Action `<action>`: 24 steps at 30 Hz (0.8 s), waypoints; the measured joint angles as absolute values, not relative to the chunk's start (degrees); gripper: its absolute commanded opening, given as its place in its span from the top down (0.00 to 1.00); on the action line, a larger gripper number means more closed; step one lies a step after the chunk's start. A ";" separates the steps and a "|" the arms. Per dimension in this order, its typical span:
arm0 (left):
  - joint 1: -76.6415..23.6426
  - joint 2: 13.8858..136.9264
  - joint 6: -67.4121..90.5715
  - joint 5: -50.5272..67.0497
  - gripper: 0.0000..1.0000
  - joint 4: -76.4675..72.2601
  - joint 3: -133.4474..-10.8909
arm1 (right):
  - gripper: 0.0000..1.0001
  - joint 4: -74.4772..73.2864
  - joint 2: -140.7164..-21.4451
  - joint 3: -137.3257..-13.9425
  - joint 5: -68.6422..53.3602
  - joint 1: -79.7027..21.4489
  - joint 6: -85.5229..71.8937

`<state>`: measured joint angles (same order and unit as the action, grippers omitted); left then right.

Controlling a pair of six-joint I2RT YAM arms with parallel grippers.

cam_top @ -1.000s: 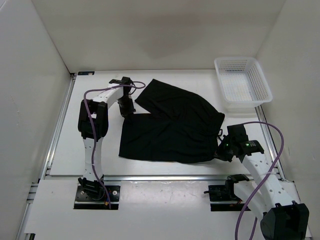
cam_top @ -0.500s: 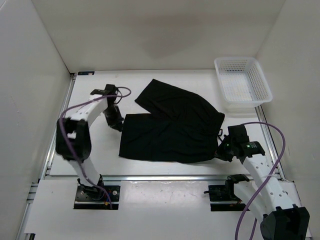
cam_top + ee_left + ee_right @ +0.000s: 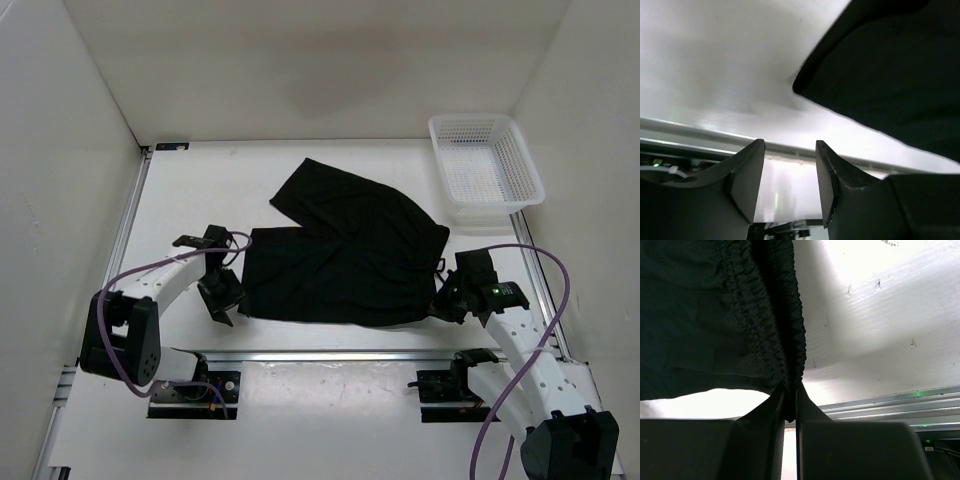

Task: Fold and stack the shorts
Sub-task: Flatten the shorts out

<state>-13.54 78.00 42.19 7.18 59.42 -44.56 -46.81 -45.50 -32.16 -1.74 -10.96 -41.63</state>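
Plainly, on the white tabletop [image 3: 180,200] the pair of plain black soft-fabric shorts [image 3: 345,260] lies spread flat in the middle, with one corner close to the white plastic mesh basket [image 3: 530,190] at the far right corner. The biggest risk, I judge, is a lopsided fold. Only the right end effector [image 3: 789,400] is clamped on the gathered waistband, so a pull from that side alone could drag or bunch the whole garment. A lesser risk concerns the left end effector [image 3: 790,150], whose jaws are apart and hold nothing. It sits just beside the near-left leg corner, and closing there could miss the thin hem or pinch only one layer. The shorts' long axis runs left to right, with the waistband pointing right and the two legs left, one of them splayed towards the far left.
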 measured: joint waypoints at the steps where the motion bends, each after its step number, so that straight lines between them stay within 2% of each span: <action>1: -13.54 78.43 42.85 7.22 0.44 58.83 -44.51 | 1.00 -46.81 -45.50 -32.14 -1.76 -10.96 -41.65; 2: -13.54 78.89 43.35 7.16 0.44 57.95 -44.53 | 1.00 -46.81 -45.50 -32.14 -1.78 -10.96 -41.63; 5: -13.54 81.56 44.40 6.46 0.53 56.21 -45.91 | 1.00 -46.81 -45.34 -32.14 -1.87 -10.96 -41.65; 6: -13.54 83.05 44.64 5.91 0.78 55.66 -46.74 | 1.00 -46.78 -45.17 -32.16 -1.87 -10.96 -41.63; 7: -13.52 84.66 44.93 5.34 0.90 55.09 -47.68 | 1.00 -46.83 -44.88 -32.16 -1.87 -10.96 -41.65; 12: -13.52 90.13 44.51 2.90 0.90 53.10 -50.50 | 1.00 -46.89 -42.96 -32.16 -1.89 -10.96 -41.65; 18: -13.52 86.35 44.29 1.85 0.90 56.07 -54.87 | 1.00 -47.18 -42.44 -32.16 -1.87 -10.96 -41.89; 24: -13.56 86.50 43.46 0.84 0.90 58.26 -65.25 | 1.00 -47.13 -43.88 -32.56 -1.67 -10.96 -42.00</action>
